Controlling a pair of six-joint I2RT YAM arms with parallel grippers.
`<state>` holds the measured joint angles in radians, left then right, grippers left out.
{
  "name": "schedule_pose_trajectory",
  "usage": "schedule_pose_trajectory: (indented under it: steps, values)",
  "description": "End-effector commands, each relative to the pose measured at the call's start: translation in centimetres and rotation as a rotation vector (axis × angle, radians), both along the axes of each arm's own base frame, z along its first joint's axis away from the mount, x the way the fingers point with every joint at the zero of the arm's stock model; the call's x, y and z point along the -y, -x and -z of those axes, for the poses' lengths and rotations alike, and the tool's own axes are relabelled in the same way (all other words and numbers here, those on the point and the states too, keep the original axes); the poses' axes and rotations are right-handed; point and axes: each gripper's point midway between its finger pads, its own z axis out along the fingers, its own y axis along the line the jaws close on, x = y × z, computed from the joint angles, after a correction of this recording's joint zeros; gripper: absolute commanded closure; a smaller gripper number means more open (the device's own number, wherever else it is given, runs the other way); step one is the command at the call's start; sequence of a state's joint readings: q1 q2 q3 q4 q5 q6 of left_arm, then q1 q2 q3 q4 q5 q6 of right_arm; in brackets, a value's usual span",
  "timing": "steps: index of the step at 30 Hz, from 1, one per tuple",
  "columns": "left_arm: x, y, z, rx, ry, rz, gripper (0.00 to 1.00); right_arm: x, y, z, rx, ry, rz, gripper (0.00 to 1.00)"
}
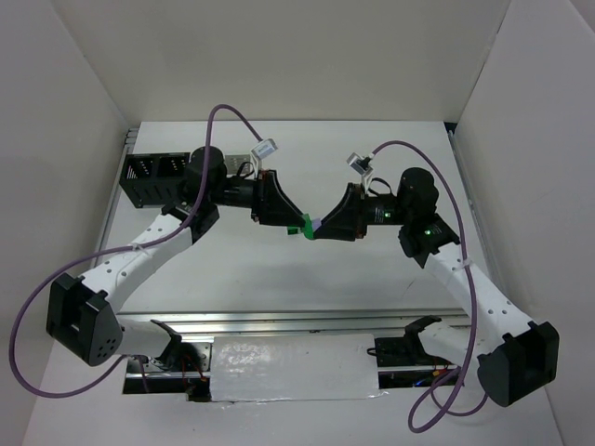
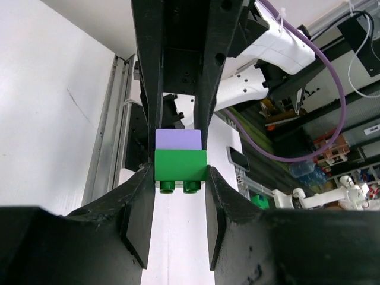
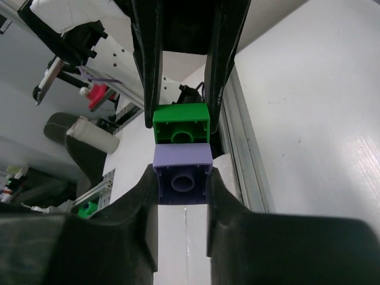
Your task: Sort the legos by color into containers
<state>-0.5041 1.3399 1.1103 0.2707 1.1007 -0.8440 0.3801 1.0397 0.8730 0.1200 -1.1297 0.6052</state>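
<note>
My two grippers meet tip to tip above the middle of the table. My left gripper [image 1: 296, 226] [image 2: 180, 175] is shut on a green lego [image 1: 305, 228] [image 2: 180, 166], its studs facing the left wrist camera. My right gripper [image 1: 323, 227] [image 3: 182, 178] is shut on a lavender lego [image 1: 316, 224] [image 3: 182, 172], hollow underside toward its camera. The two bricks touch end to end; I cannot tell whether they are locked together. The lavender brick shows behind the green one in the left wrist view [image 2: 178, 139], and the green brick shows behind the lavender one in the right wrist view [image 3: 181, 122]. The black container [image 1: 149, 177] stands at the back left. A light grey container is partly in view beside it, behind my left gripper.
White walls close in the table [image 1: 279, 269] on the left, back and right. An aluminium rail [image 1: 279, 323] and a white taped panel [image 1: 293, 367] run along the near edge between the arm bases. The left arm's elbow hangs over the black container.
</note>
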Motion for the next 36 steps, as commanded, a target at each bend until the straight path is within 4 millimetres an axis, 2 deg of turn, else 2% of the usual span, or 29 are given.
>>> schedule_pose_trajectory:
  steps: [1, 5, 8, 11, 14, 15, 16, 17, 19, 20, 21, 22, 23, 24, 25, 26, 27, 28, 32, 33, 34, 36]
  values:
    - [-0.2, 0.4, -0.7, 0.084, 0.026, 0.012, 1.00, 0.1, 0.0, -1.7, 0.082, -0.019, 0.020, 1.00]
    - [-0.6, 0.5, -0.8, 0.125, 0.019, 0.007, 1.00, 0.8, -1.3, -1.0, 0.099, 0.014, 0.111, 1.00]
    - [-1.9, -0.4, -0.5, 0.146, 0.002, -0.053, 1.00, 1.8, -2.6, -0.3, 0.087, 0.009, 0.189, 1.00]
    - [-3.8, -2.1, -0.5, 0.152, 0.001, -0.135, 1.00, 2.4, -3.6, 0.2, 0.063, 0.020, 0.264, 1.00]
    - [-6.7, -4.6, 0.1, 0.138, -0.047, -0.286, 1.00, 3.4, -5.9, 1.0, 0.026, 0.057, 0.423, 1.00]
    - [-8.5, -6.7, 0.0, 0.130, -0.081, -0.395, 1.00, 4.0, -7.1, 1.4, 0.014, 0.079, 0.502, 1.00]
    - [-10.1, -8.6, 1.1, 0.126, -0.158, -0.511, 1.00, 4.5, -7.5, 1.9, -0.024, 0.109, 0.548, 1.00]
    - [-13.3, -12.9, 3.3, 0.078, -0.298, -0.788, 1.00, 4.8, -8.1, 2.3, -0.044, 0.133, 0.579, 1.00]
    - [-19.6, -15.5, 6.3, -0.054, -0.542, -1.104, 1.00, 5.3, -8.5, 2.6, -0.063, 0.175, 0.625, 1.00]
    - [-23.3, -17.3, 8.4, -0.100, -0.675, -1.283, 1.00, 5.4, -8.7, 2.8, -0.070, 0.190, 0.640, 1.00]
    - [-25.6, -17.8, 8.2, -0.138, -0.706, -1.354, 1.00, 5.2, -8.5, 2.6, -0.062, 0.197, 0.640, 1.00]
    - [-27.6, -18.9, 9.1, -0.167, -0.744, -1.435, 1.00, 5.4, -8.7, 2.6, -0.062, 0.217, 0.668, 1.00]
    - [-28.1, -19.6, 8.9, -0.172, -0.735, -1.455, 1.00, 5.5, -8.6, 2.6, -0.061, 0.228, 0.677, 1.00]
    - [-30.3, -20.6, 8.0, -0.158, -0.741, -1.558, 1.00, 5.4, -8.6, 2.5, -0.053, 0.239, 0.677, 1.00]
    - [-31.4, -21.5, 7.5, -0.150, -0.734, -1.613, 1.00, 5.3, -8.4, 2.5, -0.057, 0.255, 0.677, 1.00]
    - [-32.2, -22.4, 8.0, -0.158, -0.755, -1.647, 1.00, 5.2, -8.4, 2.6, -0.060, 0.262, 0.675, 1.00]
    - [-33.1, -23.3, 6.5, -0.131, -0.746, -1.701, 1.00, 5.1, -8.2, 2.9, -0.069, 0.273, 0.669, 1.00]
    - [-34.7, -24.5, 6.1, -0.143, -0.752, -1.744, 1.00, 5.0, -8.2, 2.9, -0.073, 0.278, 0.665, 1.00]
    - [-36.5, -26.7, 7.0, -0.153, -0.832, -1.782, 0.93, 5.0, -7.8, 3.2, -0.084, 0.288, 0.657, 1.00]
    - [-36.8, -27.1, 7.2, -0.151, -0.846, -1.782, 0.92, 5.0, -7.7, 3.5, -0.089, 0.290, 0.657, 1.00]
    - [-37.0, -27.5, 8.3, -0.165, -0.872, -1.779, 0.89, 5.0, -7.6, 3.5, -0.088, 0.289, 0.654, 1.00]
    - [-37.5, -27.9, 8.5, -0.174, -0.879, -1.794, 0.87, 4.9, -7.4, 3.6, -0.090, 0.293, 0.647, 1.00]
